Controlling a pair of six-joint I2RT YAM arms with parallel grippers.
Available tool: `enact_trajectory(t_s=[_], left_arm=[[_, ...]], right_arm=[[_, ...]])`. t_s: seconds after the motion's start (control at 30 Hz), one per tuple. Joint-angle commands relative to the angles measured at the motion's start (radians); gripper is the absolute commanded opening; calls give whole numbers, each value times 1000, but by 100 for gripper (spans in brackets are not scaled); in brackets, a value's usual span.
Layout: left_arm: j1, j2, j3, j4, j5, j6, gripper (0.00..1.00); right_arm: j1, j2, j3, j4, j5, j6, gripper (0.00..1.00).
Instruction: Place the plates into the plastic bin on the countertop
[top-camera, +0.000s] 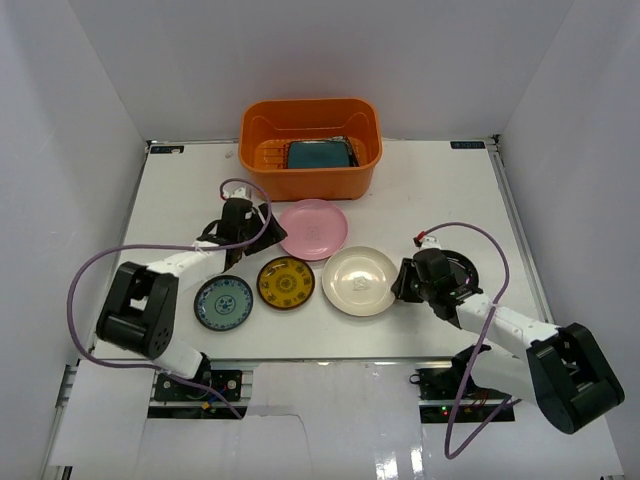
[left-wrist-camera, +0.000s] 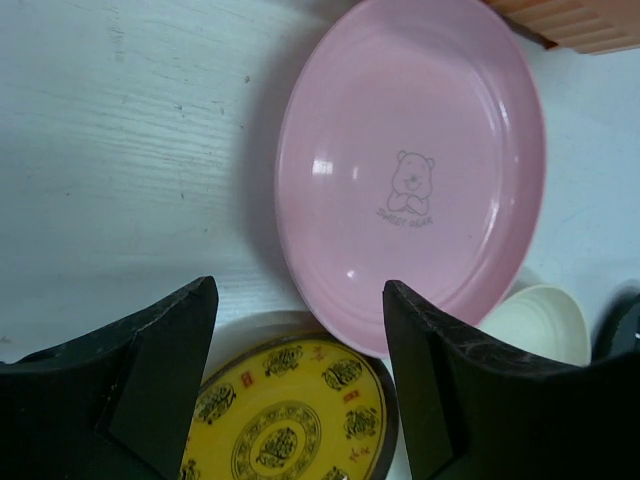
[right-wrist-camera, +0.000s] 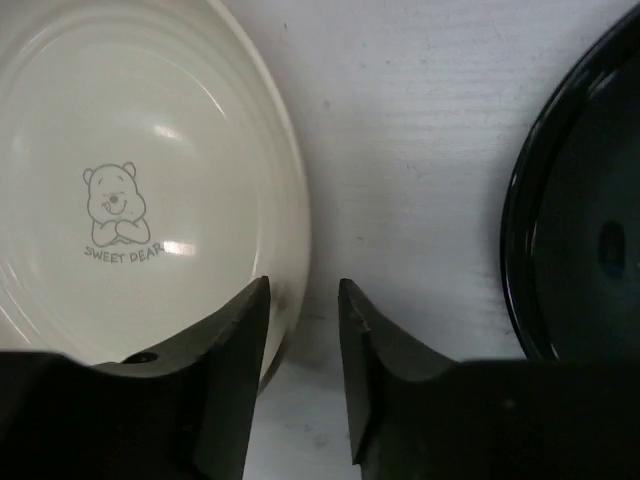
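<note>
LEFT: left gripper (left-wrist-camera: 300, 300) jaws spread wide, empty, off the plastic bin's (top-camera: 310, 182) near-left corner | TARGET: pink plate (left-wrist-camera: 410, 170) flat, just beside bin's near wall, rim directly ahead of those jaws; left arm nearer | RIGHT: right gripper (right-wrist-camera: 303, 295) narrowly parted, empty, at cream plate (right-wrist-camera: 130, 170) rim, farther from bin

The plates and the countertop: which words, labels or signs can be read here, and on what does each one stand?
"SWEET DEAR": on the cream plate, under a small bear drawing.
Pink plate: a short line under its own bear drawing, too blurred to read with certainty.
Amber plate: signs inside round medallions, too small to read.
Dark stickers at the far corners of the countertop: too small to read.
</note>
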Motion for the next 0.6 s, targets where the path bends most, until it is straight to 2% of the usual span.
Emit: enact_trajectory(t_s=[0.0,0.03,0.1,0.2,0.27,0.33,0.37,0.43,0.47,0.53,0.57], left_arm=[[-15,81,49,65,-29,-6,77],[-20,103,64,73,-25,-8,76],[-25,146,69,99,-22,-11,74],[-32,195,92,130,-14,-7,60],[-37,222,115,133,-22,-3,35],[-35,248,127,125,-39,1,4],[-37,245,129,116,-72,1,0],[-37,192,103,124,-79,-2,0],[-37,160,87,128,-76,-3,0],[-37,33,46,113,-68,-10,0],[-37,-19,31,99,-68,-16,0]], right_arm=[[10,68,28,67,76,33,20],[10,56,28,63,99,43,8],[11,4,12,46,122,47,8],[10,-160,28,-43,166,39,8],[11,-289,70,-101,170,30,8],[11,-350,155,-133,181,19,8],[11,-349,194,-135,189,10,8],[10,-276,287,-137,221,-27,8],[10,-241,396,-129,224,-41,8],[8,-112,507,-105,235,-68,8],[7,-67,612,-53,239,-78,8]])
